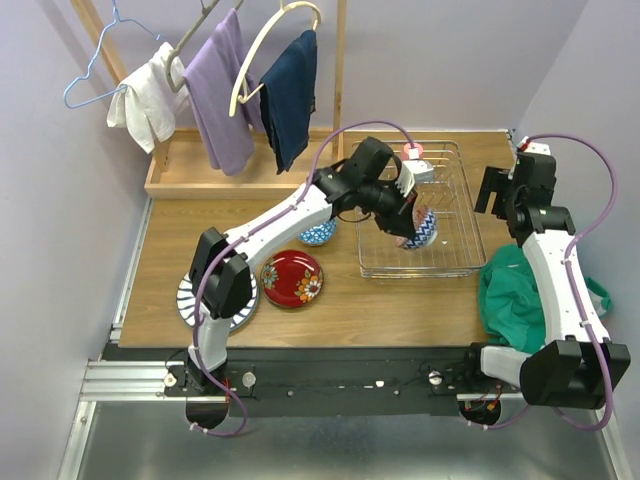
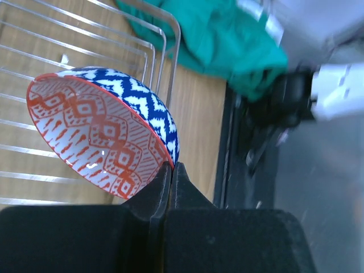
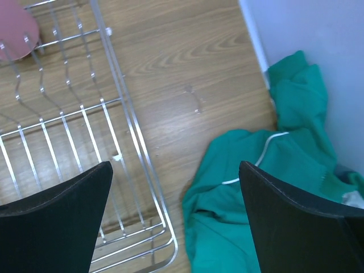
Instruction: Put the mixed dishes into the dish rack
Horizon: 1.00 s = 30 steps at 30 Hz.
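Observation:
My left gripper (image 2: 172, 166) is shut on the rim of a small bowl (image 2: 108, 133), blue-white zigzag outside and red-patterned inside. It holds the bowl tilted on edge over the silver wire dish rack (image 1: 440, 262). From above, the bowl (image 1: 420, 230) hangs inside the rack under the left gripper (image 1: 405, 215). A pink cup (image 1: 413, 152) sits at the rack's far edge and shows as a pink cup (image 3: 17, 37) in the right wrist view. On the table lie a second small bowl (image 1: 318, 233), a red floral plate (image 1: 292, 278) and a striped white plate (image 1: 215, 298). My right gripper (image 3: 176, 210) is open and holds nothing, right of the rack.
A green cloth (image 1: 525, 295) is heaped at the table's right edge beside the rack's near corner (image 3: 165, 244). A wooden tray (image 1: 200, 180) with clothes on hangers stands at the back left. The left arm's base partly covers the striped plate.

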Available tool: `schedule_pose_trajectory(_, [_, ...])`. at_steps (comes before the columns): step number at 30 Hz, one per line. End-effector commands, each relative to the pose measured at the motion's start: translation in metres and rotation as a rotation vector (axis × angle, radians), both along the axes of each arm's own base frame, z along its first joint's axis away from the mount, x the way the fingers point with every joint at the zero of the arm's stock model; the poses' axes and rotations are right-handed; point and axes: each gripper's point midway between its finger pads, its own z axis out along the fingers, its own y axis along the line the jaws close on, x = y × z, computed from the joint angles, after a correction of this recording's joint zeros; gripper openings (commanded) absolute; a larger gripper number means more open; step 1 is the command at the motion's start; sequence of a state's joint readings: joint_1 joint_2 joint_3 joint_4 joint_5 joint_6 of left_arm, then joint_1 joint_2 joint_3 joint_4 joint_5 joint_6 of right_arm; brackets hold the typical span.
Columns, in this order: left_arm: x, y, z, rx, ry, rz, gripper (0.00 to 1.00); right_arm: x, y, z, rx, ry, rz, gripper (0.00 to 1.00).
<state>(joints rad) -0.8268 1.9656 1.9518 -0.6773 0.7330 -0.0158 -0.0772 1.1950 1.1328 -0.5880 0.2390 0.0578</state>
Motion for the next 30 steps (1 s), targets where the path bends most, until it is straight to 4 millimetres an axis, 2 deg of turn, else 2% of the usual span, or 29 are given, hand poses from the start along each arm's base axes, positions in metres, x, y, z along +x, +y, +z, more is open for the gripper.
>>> schedule_pose_trajectory(1, [0.016,-0.04,0.075,-0.386,0.106,0.09,0.0,-0.007,-0.027,0.026,-0.114,0.006,-0.07,0.99])
schedule_pose_trajectory(2, [0.025,-0.044,0.09,-0.483,0.084,0.103,0.0,-0.009,-0.03,0.03,-0.136,0.012,-0.067,0.99])
schedule_pose_trajectory(3, [0.03,-0.047,0.089,-0.508,0.221,0.168,0.0,-0.01,-0.032,0.032,-0.148,0.013,-0.069,0.99])
schedule_pose_trajectory(4, [0.037,-0.047,0.081,-0.527,0.269,0.198,0.0,-0.01,-0.034,0.038,-0.165,0.009,-0.07,0.99])
schedule_pose_trajectory(5, [0.043,-0.049,0.092,-0.601,0.286,0.203,0.0,-0.012,-0.038,0.039,-0.177,0.014,-0.083,0.99])
schedule_pose_trajectory(6, [0.049,-0.054,0.081,-0.602,0.401,0.241,0.0,-0.013,-0.041,0.039,-0.182,0.021,-0.09,0.99])
schedule_pose_trajectory(8, [0.058,-0.059,0.08,-0.652,0.474,0.28,0.0,-0.015,-0.047,0.041,-0.191,0.031,-0.104,1.0])
schedule_pose_trajectory(10, [0.066,-0.066,0.064,-0.657,0.578,0.337,0.0,-0.016,-0.049,0.041,-0.194,0.035,-0.107,1.0])
schedule_pose_trajectory(13, [0.066,-0.075,0.042,-0.618,0.644,0.382,0.0,-0.017,-0.053,0.038,-0.196,0.044,-0.113,0.99])
schedule_pose_trajectory(20, [0.07,-0.087,0.013,-0.545,0.703,0.47,0.0,-0.022,-0.055,0.027,-0.183,0.065,-0.121,1.0])
schedule_pose_trajectory(30, [0.073,-0.1,-0.041,-0.433,0.758,0.537,0.0,-0.027,-0.054,0.016,-0.164,0.084,-0.12,1.0])
